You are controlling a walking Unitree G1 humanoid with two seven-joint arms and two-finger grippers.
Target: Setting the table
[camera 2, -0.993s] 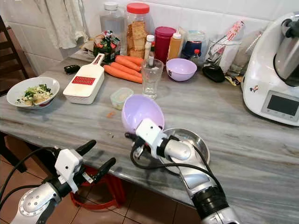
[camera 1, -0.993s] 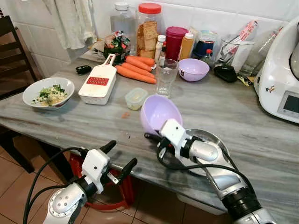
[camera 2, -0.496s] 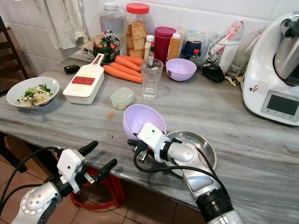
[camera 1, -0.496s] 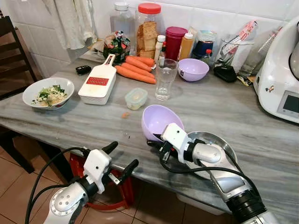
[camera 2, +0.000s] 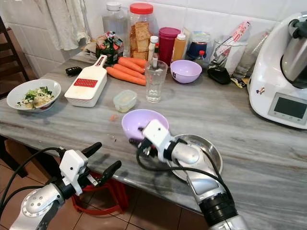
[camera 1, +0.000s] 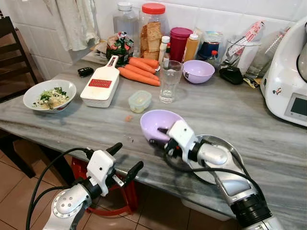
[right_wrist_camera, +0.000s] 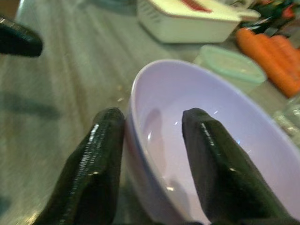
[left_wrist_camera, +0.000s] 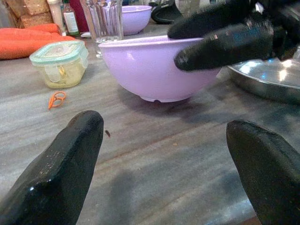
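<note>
A lilac plastic bowl stands upright on the grey marble table, near its front edge. My right gripper is open around the bowl's near rim, one finger inside and one outside. Just right of the bowl lies a shallow steel plate, partly under my right arm. My left gripper hangs open at the table's front edge, apart from the bowl. A second lilac bowl sits at the back. A white bowl of salad rests at the far left.
Behind the bowl stand a clear glass, a small lidded container, a white grater and carrots. Jars and bottles line the tiled wall. A white kitchen machine fills the right side. A dark chair stands left.
The right gripper has lowered the lilac bowl from a tilted, raised pose until it sits level on the table. The left arm has barely moved.
</note>
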